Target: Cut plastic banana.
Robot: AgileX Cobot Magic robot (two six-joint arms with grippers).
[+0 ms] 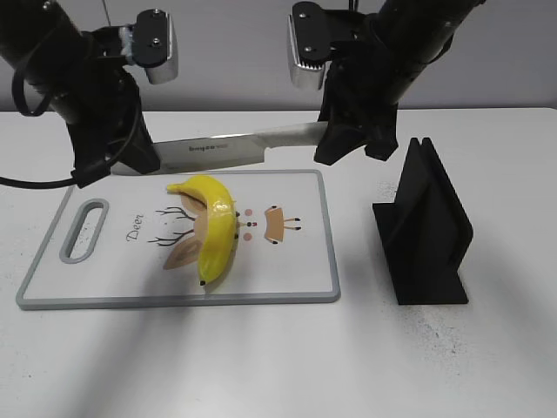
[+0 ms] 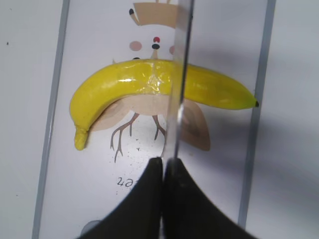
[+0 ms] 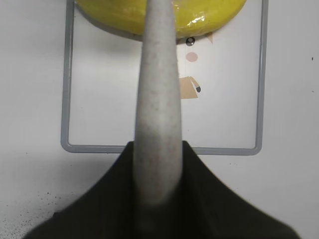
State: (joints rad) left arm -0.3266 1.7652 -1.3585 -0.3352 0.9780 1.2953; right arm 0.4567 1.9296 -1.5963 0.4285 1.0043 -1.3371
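Both hands grip the steel kitchen knife (image 1: 231, 146): left hand (image 2: 162, 167) clamped on its blade, right hand (image 3: 155, 164) on the handle. It hangs above the uncut yellow plastic banana (image 1: 213, 228) (cut remains).

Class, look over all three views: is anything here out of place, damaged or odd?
Both grippers clamp one knife: the left gripper pinches the bare blade, the right gripper holds the handle. The banana is wrapped in clear tape at its middle. Dark specks dot the table near the black stand.
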